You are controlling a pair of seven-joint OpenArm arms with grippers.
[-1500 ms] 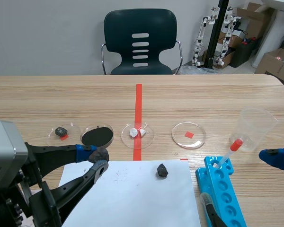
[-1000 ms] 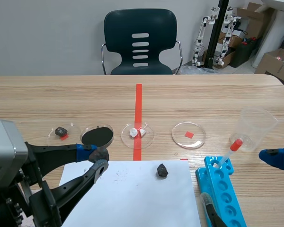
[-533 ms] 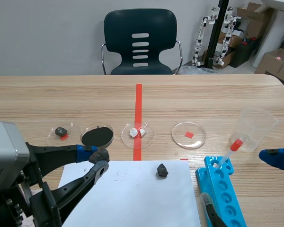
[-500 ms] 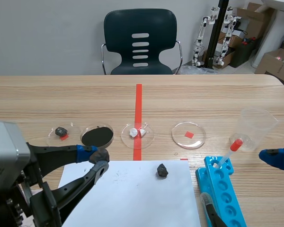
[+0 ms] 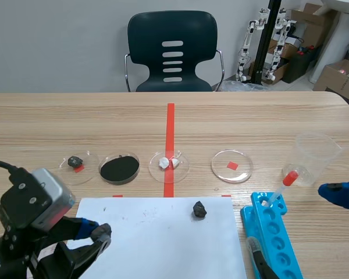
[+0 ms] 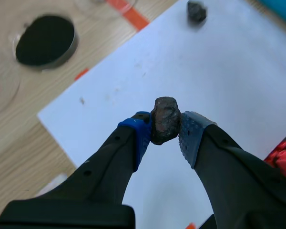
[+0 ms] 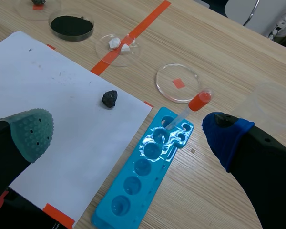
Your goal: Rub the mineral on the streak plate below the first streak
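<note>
Mineral (image 6: 165, 119) clamped in left pincer (image 6: 166, 130), arm low over white paper (image 6: 219, 62).

Scene view: left arm runs off the bottom edge. At the left gripper (image 5: 102, 237) the held lump can't be told from the pads. Blue plastic well tray (image 5: 273, 232) & white paper sheet (image 5: 163, 232) are cut by that edge. Marks on the sheet are too faint to read.

Left wrist view: dark grey-brown mineral lump (image 6: 165, 119) has 2 sides covered by pads. Small dark rock (image 6: 196, 10) ahead is blurred.

Right wrist view: right gripper (image 7: 128, 131) hides part of the sheet. Far clear dish (image 7: 51, 5) is cut off.
</note>
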